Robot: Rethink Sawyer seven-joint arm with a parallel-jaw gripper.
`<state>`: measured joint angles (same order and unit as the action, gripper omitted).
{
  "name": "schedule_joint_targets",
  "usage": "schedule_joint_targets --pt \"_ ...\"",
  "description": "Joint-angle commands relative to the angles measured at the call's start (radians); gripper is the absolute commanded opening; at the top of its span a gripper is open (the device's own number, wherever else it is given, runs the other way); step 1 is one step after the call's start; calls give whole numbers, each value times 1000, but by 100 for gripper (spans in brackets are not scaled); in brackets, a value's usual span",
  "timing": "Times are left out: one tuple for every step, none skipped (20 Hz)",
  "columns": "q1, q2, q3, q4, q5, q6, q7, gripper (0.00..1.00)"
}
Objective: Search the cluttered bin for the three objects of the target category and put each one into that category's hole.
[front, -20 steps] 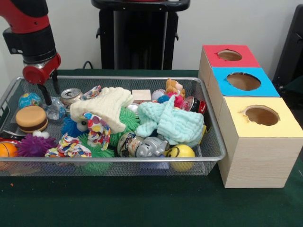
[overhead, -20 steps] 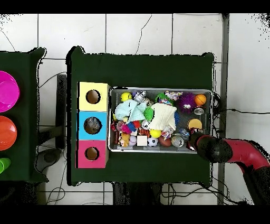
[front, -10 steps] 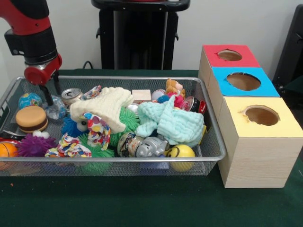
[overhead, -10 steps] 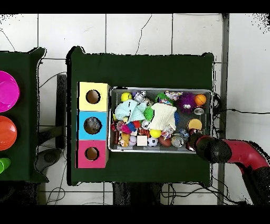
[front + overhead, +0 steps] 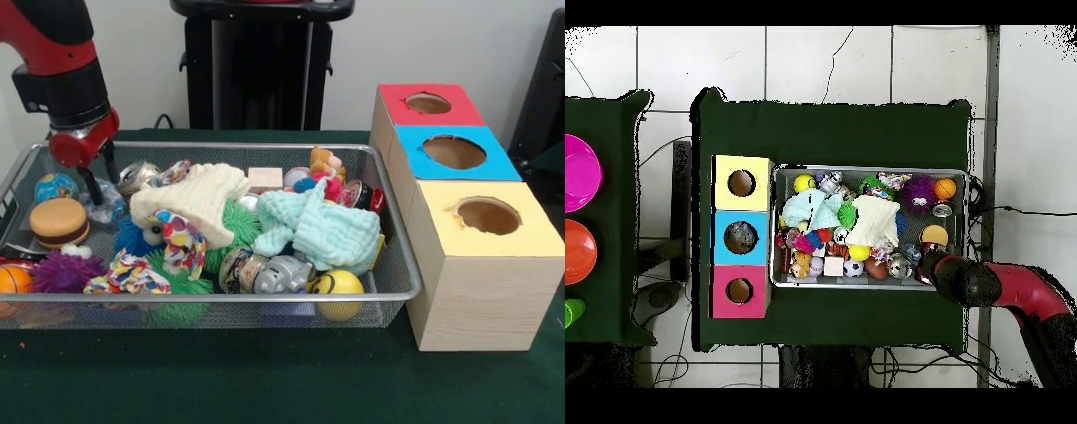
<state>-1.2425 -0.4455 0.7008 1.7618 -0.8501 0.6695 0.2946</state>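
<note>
Gripper (image 5: 99, 170) fingers are spread, one each side of the crinkly transparent plastic bottle (image 5: 104, 205) at nine o'clock in the silver wire-mesh basket (image 5: 402, 265). It should descend straight, then squeeze gently, avoiding the crushed metal can (image 5: 137, 175) beside.

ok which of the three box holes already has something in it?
The blue-topped hole, the middle box: the overhead view shows a greyish object inside. The yellow-topped hole and red-topped hole look plain brown inside.
</note>
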Motion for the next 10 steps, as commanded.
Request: schedule_joint_targets --pt "-5 109 -61 -85 -76 -54 -7 100" --pt "-6 108 -61 -84 -75 -55 -7 100" --pt "-7 108 -59 -84 -74 -55 -7 100" --pt "-7 108 -57 -85 -73 -57 -7 100" --pt "-7 107 -54 -86 -71 -57 -9 100" --pt "-7 106 -50 -90 -68 -54 -12 100" --pt "-7 104 -46 -93 -67 -53 -15 100" --pt "-6 101 -43 -96 -64 -50 -17 100" --pt "-4 99 -39 -98 -61 -48 -19 100" --pt "-3 98 -39 -100 -59 -46 -22 100"
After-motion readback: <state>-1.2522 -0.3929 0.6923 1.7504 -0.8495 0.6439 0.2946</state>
